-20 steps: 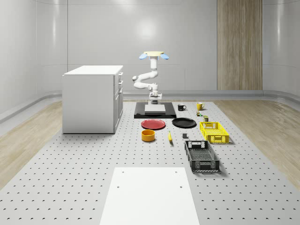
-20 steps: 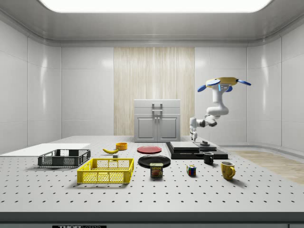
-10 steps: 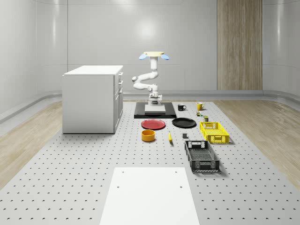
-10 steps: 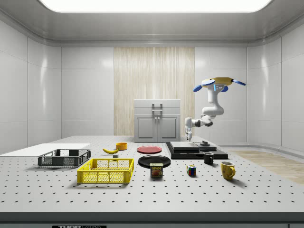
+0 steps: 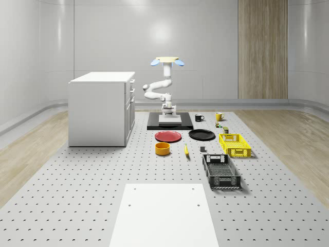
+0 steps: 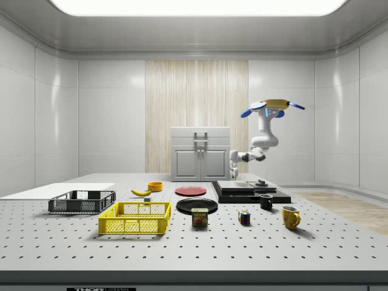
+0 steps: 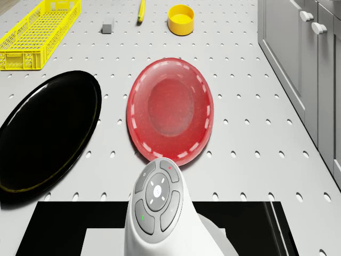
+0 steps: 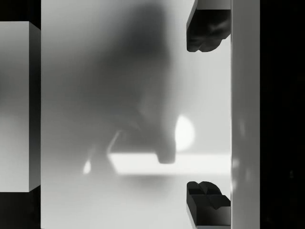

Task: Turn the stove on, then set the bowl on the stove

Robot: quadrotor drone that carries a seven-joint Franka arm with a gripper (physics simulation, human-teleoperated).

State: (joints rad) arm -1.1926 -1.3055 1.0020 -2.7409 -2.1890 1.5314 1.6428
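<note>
Hovering above the flat black stove (image 5: pixel 170 123) with its pale grey cooking plate (image 8: pixel 133 95): quadrotor drone (image 6: pixel 271 108), white arm bent down. Two-finger gripper (image 5: pixel 169 110) hanging just over that plate, dark fingertips (image 8: pixel 206 33) spread wide, nothing between them. Beyond the gripper, off the stove's front edge, glossy red round plate (image 7: pixel 170 110); beside that, black round plate (image 7: pixel 45 133). Farther out still, well apart from the gripper, small yellow-orange bowl (image 5: pixel 163 148) resting on the perforated table (image 5: pixel 77 175), next to a yellow banana (image 5: pixel 186 150). White cabinet (image 5: pixel 102 107) off to the gripper's side.
</note>
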